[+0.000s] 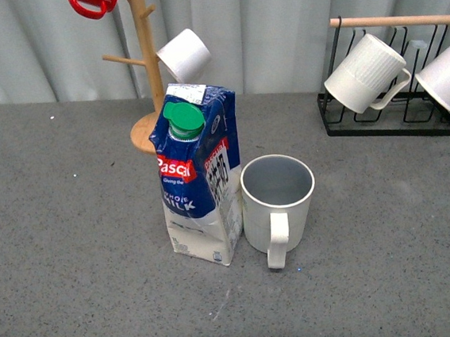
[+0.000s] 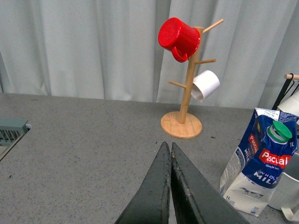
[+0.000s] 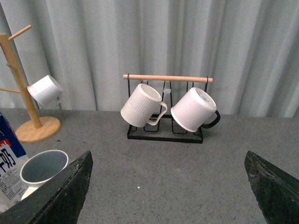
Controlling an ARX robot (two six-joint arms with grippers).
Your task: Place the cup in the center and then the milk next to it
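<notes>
Cup (image 1: 279, 208) upright mid-worktop (image 1: 76, 278), milk (image 1: 198, 177) touching or nearly touching alongside, as the task wants. Both clear of the jaws: left gripper (image 2: 170, 154) pressed together, carton ahead and off to one side; right gripper (image 3: 168, 205) spread wide, empty, mug beside one finger.

One milk carton (image 1: 198, 179); one upright mug (image 1: 278, 203); one red mug (image 1: 93, 1) and one white cup (image 1: 184, 55) on the tree; two white mugs (image 1: 365, 74) (image 1: 449, 75) racked at two o'clock.
</notes>
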